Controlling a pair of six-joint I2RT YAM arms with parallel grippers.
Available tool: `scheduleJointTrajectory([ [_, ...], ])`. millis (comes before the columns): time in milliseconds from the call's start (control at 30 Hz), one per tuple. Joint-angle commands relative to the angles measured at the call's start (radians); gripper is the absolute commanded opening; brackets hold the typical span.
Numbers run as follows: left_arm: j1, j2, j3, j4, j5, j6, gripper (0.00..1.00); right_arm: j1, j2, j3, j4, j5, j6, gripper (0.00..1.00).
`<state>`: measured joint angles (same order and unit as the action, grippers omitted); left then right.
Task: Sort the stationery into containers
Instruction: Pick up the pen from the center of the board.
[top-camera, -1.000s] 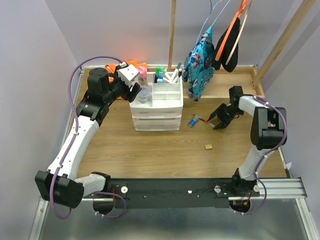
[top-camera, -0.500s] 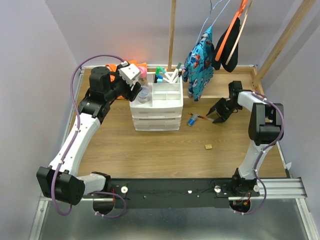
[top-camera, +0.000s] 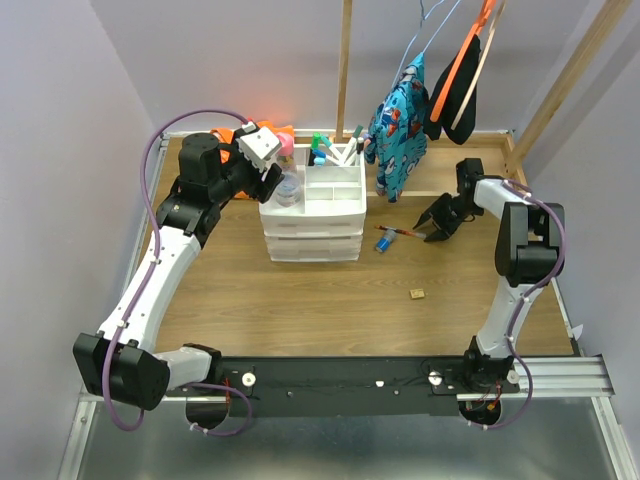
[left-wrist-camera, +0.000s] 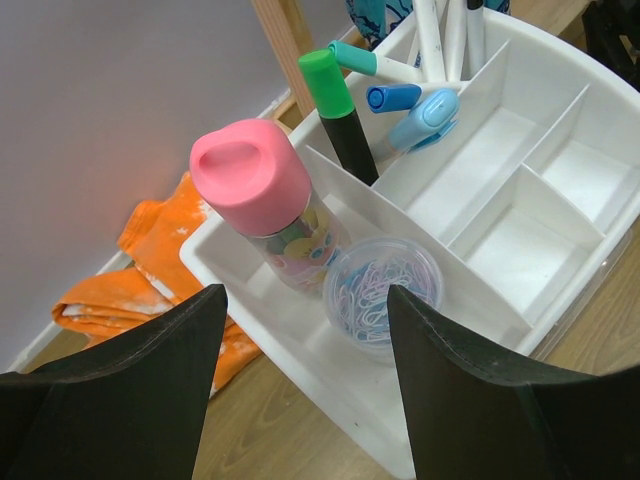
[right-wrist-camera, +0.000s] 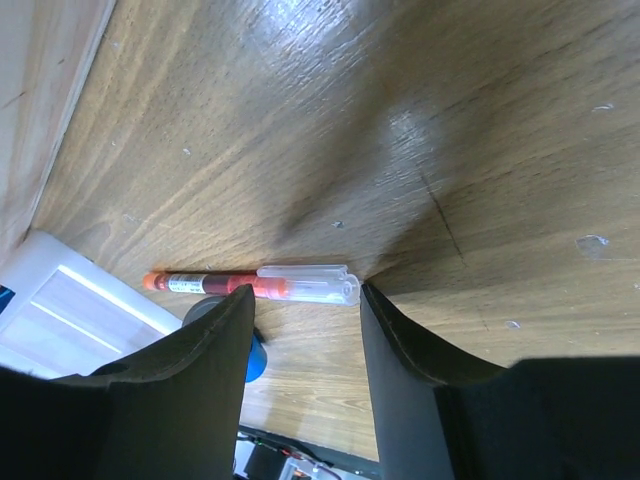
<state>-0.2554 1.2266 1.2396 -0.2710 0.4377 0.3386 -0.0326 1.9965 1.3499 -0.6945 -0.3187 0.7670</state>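
Wood-grain desk (top-camera: 300, 300) under lilac walls. What I care about is the red pen (right-wrist-camera: 200, 283) with its clear cap, lying flat between the white drawer unit (top-camera: 313, 243) and the desk's right edge, with a blue highlighter (top-camera: 383, 244) just beside it. My right gripper (right-wrist-camera: 306, 296) is low at the pen's cap end, fingers parted and gripping nothing. The right arm is plainly the nearer one. From its wrist view, the barrel runs almost along the line from one finger to the other. It passes out of sight behind one finger, and the cap tip sits close by the other. I judge that closing like this would catch the pen end-on or skid it, so I'd turn the wrist until the fingers bridge the barrel. My left gripper (left-wrist-camera: 305, 300) hangs released and empty over the unit's back-left corner, above the paper-clip jar (left-wrist-camera: 383, 285). A tan block (top-camera: 417, 294) lies nearer the front edge.
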Motion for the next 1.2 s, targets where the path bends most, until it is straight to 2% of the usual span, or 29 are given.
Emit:
scheduleJointTrajectory([
  [0, 0.004, 0.010, 0.018, -0.002, -0.008, -0.023, 0.74, -0.004, 0.073, 0.008, -0.060, 0.107, 0.008, 0.54],
  [200, 0.004, 0.007, 0.017, -0.023, -0.004, -0.038, 0.74, -0.004, 0.159, 0.080, -0.057, 0.115, 0.000, 0.48],
  [300, 0.004, -0.004, 0.008, -0.031, -0.004, -0.039, 0.74, -0.004, 0.202, 0.118, -0.054, 0.109, -0.014, 0.51],
  [400, 0.004, -0.010, 0.001, -0.045, -0.001, -0.036, 0.74, -0.004, 0.235, 0.144, -0.046, 0.106, -0.032, 0.58],
  [500, 0.004, -0.015, 0.001, -0.062, -0.001, -0.021, 0.74, -0.004, 0.248, 0.150, -0.043, 0.095, -0.060, 0.58],
  [567, 0.004, -0.019, 0.006, -0.065, -0.001, -0.018, 0.74, -0.004, 0.243, 0.146, -0.048, 0.090, -0.080, 0.49],
  [600, 0.004, -0.019, 0.008, -0.065, -0.001, -0.018, 0.74, -0.004, 0.242, 0.137, -0.049, 0.092, -0.084, 0.40],
  [633, 0.004, -0.021, 0.009, -0.063, -0.001, -0.018, 0.74, -0.004, 0.236, 0.132, -0.054, 0.096, -0.087, 0.17],
  [700, 0.004, -0.022, 0.009, -0.057, -0.002, -0.019, 0.74, -0.004, 0.226, 0.121, -0.057, 0.102, -0.087, 0.10],
  [1033, 0.004, -0.052, -0.022, -0.027, 0.018, -0.039, 0.74, -0.007, 0.098, 0.040, -0.065, 0.133, -0.087, 0.06],
  [1167, 0.004, -0.084, -0.054, -0.013, 0.021, -0.053, 0.74, -0.047, 0.036, -0.011, -0.056, 0.136, -0.097, 0.06],
])
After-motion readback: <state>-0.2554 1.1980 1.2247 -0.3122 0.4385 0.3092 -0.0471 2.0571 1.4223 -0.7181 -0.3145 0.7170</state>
